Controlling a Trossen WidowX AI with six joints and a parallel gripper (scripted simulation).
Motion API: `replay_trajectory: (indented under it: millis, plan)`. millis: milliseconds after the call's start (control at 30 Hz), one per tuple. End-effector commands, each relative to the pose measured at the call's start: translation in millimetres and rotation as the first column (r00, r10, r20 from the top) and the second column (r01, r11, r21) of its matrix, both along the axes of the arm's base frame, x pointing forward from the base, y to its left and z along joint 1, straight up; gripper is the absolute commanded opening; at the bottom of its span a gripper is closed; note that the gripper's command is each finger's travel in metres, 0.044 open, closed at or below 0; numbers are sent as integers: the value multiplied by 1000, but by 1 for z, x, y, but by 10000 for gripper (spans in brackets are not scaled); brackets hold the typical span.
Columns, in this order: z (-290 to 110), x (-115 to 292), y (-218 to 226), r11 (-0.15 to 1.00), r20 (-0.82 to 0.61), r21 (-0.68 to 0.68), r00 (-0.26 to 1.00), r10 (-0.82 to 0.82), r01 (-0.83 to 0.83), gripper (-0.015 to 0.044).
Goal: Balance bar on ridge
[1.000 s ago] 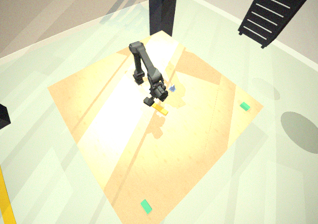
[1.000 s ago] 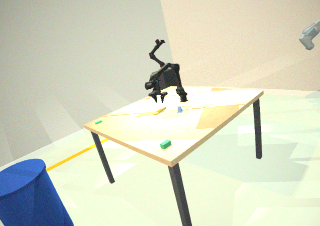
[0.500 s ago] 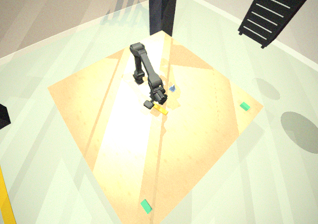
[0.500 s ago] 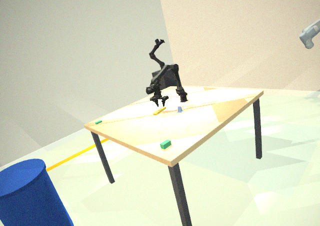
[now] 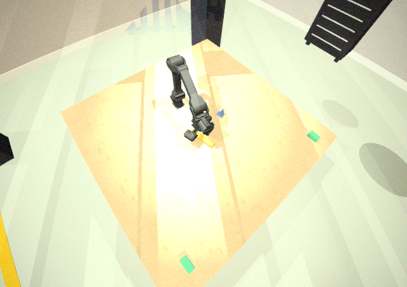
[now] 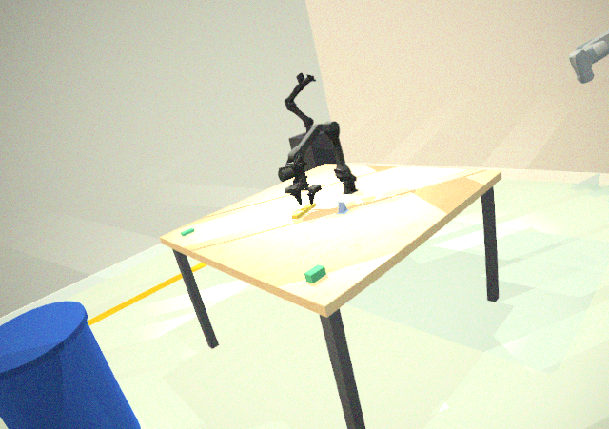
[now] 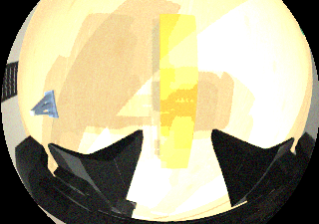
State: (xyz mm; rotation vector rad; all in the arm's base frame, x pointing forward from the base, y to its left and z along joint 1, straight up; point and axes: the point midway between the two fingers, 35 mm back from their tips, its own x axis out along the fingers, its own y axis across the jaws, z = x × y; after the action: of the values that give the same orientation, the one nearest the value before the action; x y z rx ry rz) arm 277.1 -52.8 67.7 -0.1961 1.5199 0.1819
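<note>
The jaws hang wide open over the yellow bar (image 7: 177, 95) and hold nothing. The bar lies flat on the desk (image 6: 383, 247), right between the two fingers (one dark tip on each side of it). The small blue ridge (image 6: 342, 207) stands on the desk near the bar, apart from it.

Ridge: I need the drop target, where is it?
Top view: the small blue ridge stands on the table, just right of the arm, apart from the yellow bar under the open gripper.
</note>
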Motion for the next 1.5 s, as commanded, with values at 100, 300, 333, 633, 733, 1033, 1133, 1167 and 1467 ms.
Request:
replay_trajectory:
  millis: [100,300,333,633,733,1033,1133,1167,1467]
  plan:
    - [-16,-1,0,1000,-15,-2,1000,-4,4,315]
    - [-20,-1,0,1000,-15,-2,1000,-4,4,315]
    - [-20,-1,0,1000,-15,-2,1000,-4,4,315]
    - [-20,-1,0,1000,-15,-2,1000,-4,4,315]
    - [-20,-1,0,1000,-15,-2,1000,-4,4,315]
    - [-18,-1,0,1000,-11,2,1000,0,0,131]
    - [-18,-1,0,1000,-11,2,1000,0,0,111]
    - [-18,-1,0,1000,-11,2,1000,0,0,105]
    - [-8,0,0,1000,-11,2,1000,0,0,0]
